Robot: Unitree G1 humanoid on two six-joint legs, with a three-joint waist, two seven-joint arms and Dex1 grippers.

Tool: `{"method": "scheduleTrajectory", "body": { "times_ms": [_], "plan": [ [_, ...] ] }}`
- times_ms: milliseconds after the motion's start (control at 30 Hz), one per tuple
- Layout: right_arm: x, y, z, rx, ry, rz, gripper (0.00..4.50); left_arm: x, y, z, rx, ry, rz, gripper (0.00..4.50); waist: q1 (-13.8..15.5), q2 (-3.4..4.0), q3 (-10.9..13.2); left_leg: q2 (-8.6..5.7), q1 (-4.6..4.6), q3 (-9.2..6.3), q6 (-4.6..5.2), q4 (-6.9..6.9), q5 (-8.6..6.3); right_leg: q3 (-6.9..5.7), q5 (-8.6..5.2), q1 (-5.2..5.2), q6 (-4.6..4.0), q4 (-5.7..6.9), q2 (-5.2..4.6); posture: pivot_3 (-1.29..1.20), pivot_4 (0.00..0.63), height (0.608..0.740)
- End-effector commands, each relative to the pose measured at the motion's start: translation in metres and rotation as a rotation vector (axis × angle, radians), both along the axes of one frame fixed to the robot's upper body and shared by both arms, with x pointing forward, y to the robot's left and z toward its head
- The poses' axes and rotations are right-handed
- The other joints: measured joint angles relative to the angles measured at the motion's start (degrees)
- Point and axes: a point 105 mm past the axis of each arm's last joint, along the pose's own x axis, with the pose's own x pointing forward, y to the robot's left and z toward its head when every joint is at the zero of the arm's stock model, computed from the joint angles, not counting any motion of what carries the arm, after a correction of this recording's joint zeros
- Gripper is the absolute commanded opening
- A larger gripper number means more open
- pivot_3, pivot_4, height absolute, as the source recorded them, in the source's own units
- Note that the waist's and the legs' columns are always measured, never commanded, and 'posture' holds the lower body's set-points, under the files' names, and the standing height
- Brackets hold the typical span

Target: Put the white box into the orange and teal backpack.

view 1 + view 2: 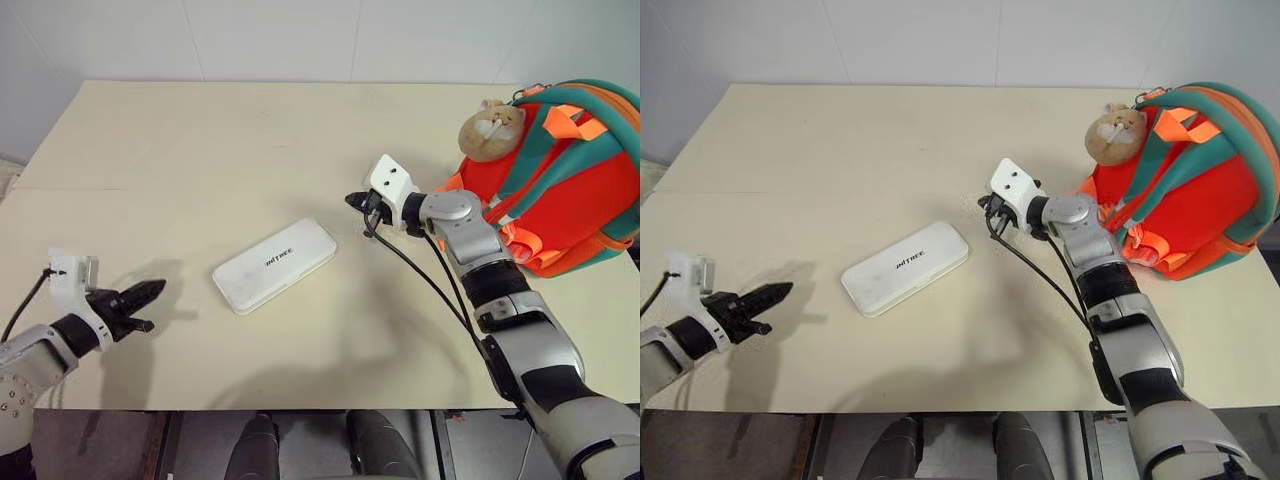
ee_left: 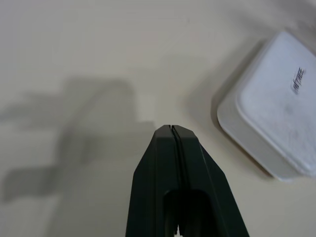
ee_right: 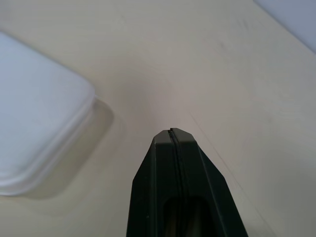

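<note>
While both grippers hang empty with fingers pressed together, the box lies flat mid-table, untouched. Right gripper sits at the box's two o'clock, left gripper at eight. They can stay shut while closing in from both ends. The backpack stands at three o'clock; I can't tell what's inside.

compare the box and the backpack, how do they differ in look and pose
The box is white, flat and hard-edged, lying mid-table; the backpack is orange and teal, rounded and bulging, at the table's right edge. The box bears small lettering, the backpack a plush charm. Both rest on the table, ungripped.
</note>
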Motion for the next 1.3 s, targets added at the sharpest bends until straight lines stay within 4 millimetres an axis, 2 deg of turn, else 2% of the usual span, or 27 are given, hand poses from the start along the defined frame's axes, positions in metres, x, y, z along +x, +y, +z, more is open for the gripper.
{"method": "scheduleTrajectory", "body": {
  "times_ms": [33,433,800,1067,1300],
  "plan": [
    [0.0,0.01,0.005,-0.021,-0.033,0.038,0.01,-0.002,-0.01,0.006,-0.024,-0.029,-0.02,0.01,0.0,0.0,0.0,0.0,0.0,0.0,0.0,0.0,0.0,0.0,0.0,0.0,0.0,0.0,0.0,0.0,0.15,0.74],
    [-0.009,0.029,-0.015,-0.068,0.016,0.115,0.01,0.011,-0.029,-0.009,-0.119,0.009,-0.072,0.01,-0.1,0.0,0.0,0.0,0.0,0.0,-0.04,0.0,0.01,-0.01,0.0,0.0,0.0,0.01,0.0,0.0,0.15,0.74],
    [-0.03,0.042,-0.021,-0.079,0.059,0.216,0.01,0.029,-0.039,-0.006,-0.126,-0.004,-0.115,0.01,0.0,0.0,0.0,0.0,0.0,-0.01,-0.06,0.0,0.01,-0.01,0.01,0.0,0.01,0.0,0.01,0.0,0.15,0.74],
    [-0.046,0.044,-0.025,-0.108,0.088,0.266,0.01,0.04,-0.044,-0.001,-0.119,-0.019,-0.147,0.01,0.1,-0.01,0.0,0.0,0.0,0.0,-0.06,-0.01,0.01,-0.02,0.01,-0.01,0.01,-0.01,0.0,0.0,0.15,0.74],
    [-0.065,0.039,-0.031,-0.158,0.127,0.325,0.01,0.051,-0.041,0.004,-0.096,-0.037,-0.157,0.01,0.1,-0.01,0.0,0.0,-0.01,-0.01,-0.07,-0.02,0.01,-0.02,0.0,-0.01,0.02,-0.04,0.0,0.0,0.15,0.74]
  ]
}}
